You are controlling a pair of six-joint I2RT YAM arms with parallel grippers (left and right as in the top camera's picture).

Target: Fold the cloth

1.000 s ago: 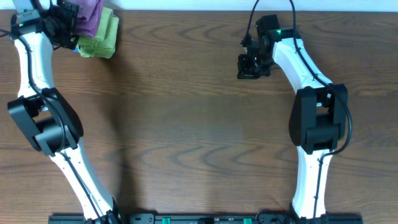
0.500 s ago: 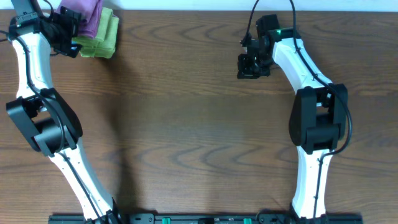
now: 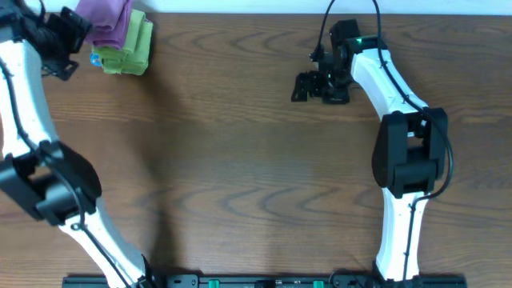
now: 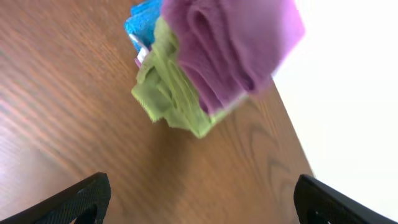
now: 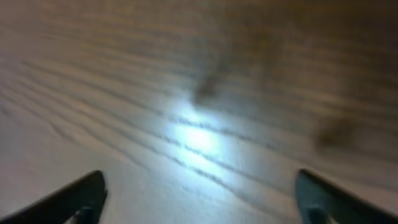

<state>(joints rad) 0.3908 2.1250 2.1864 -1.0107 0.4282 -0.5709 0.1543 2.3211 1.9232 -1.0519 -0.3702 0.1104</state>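
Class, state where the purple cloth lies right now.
Overhead, the purple cloth tops the green cloth in the far-left corner, beside the left tool.

No text, label, brand, number or sign can be read on anything shown in these views.

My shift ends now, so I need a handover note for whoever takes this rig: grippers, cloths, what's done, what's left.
Left gripper: jaws open, empty, facing the cloth stack without touching it.
Right gripper: jaws open, empty, over the wooden table.
Cloths: purple cloth lies folded on top of the green cloth, with the blue cloth peeking out underneath, at the table's far left corner.
Done: the purple cloth looks folded and stacked.
Left: no unfolded cloth shows in any view, so probably only parking both arms.
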